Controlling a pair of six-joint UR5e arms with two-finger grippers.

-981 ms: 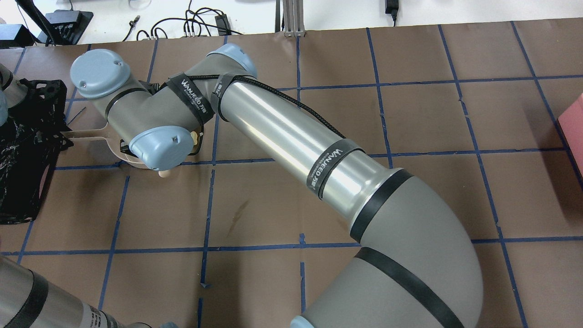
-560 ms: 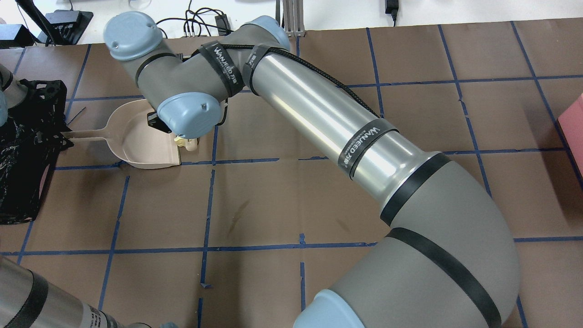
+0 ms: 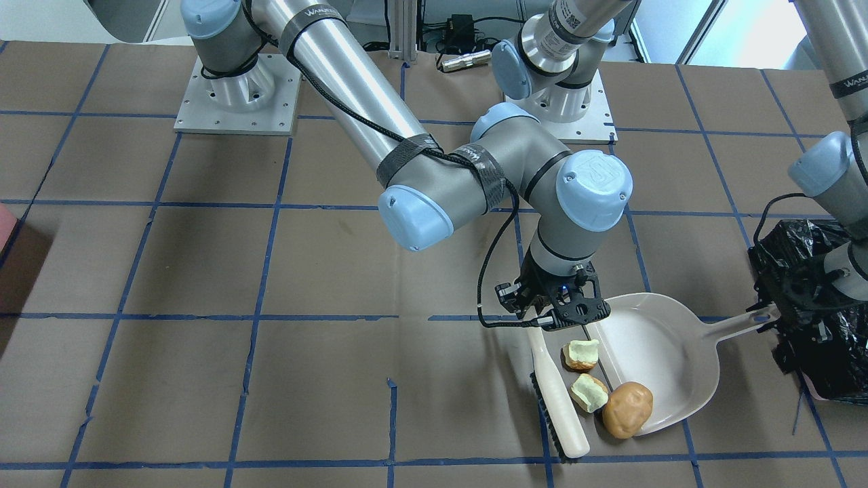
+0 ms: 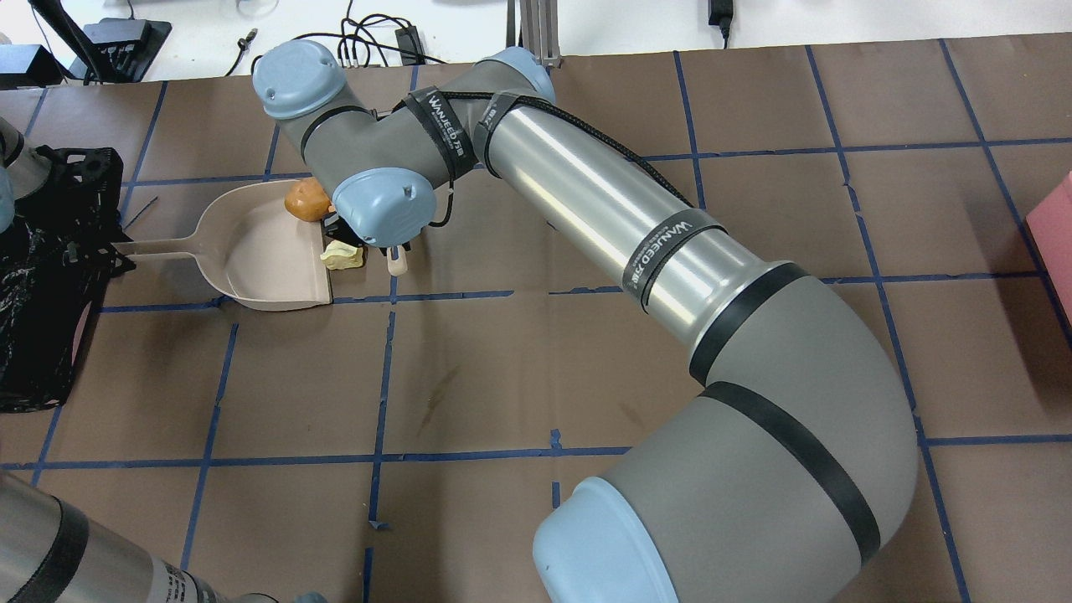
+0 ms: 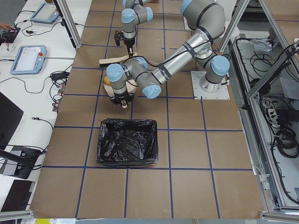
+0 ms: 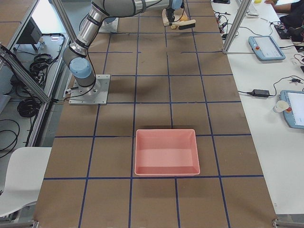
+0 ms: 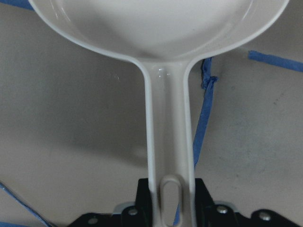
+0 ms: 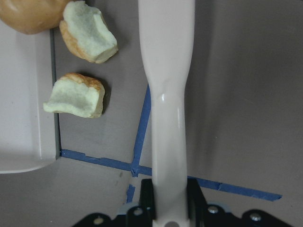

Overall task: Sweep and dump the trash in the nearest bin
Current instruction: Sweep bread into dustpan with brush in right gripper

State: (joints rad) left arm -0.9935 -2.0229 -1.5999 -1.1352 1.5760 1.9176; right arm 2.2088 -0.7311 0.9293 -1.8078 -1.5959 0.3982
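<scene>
- Dustpan [image 3: 671,339]: potato lump [image 3: 627,409] on lip, two chunks [image 3: 581,354] just outside.
- Left gripper [image 7: 171,201] clamped on dustpan handle, right gripper [image 3: 553,317] on brush [image 3: 557,400] handle.
- Bin [image 5: 127,142] at handle end.

Trash [image 3: 588,393] at dustpan [image 3: 651,339] lip, black-lined bin [image 3: 827,366] nearby

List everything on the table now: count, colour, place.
dustpan: 1, beige, on the robot's left side, mouth facing the brush
brush: 1, white handle, dark bristles, alongside the dustpan's mouth
lump: 1, orange-brown, at the dustpan's lip
chunks: 2, pale green, brown crust, on the table between brush and dustpan
black-lined bin: 1, left end
pink bin: 1, right end
table: brown cover, blue tape grid
left gripper: shut on the dustpan's handle
right gripper: shut on the brush's handle
</scene>
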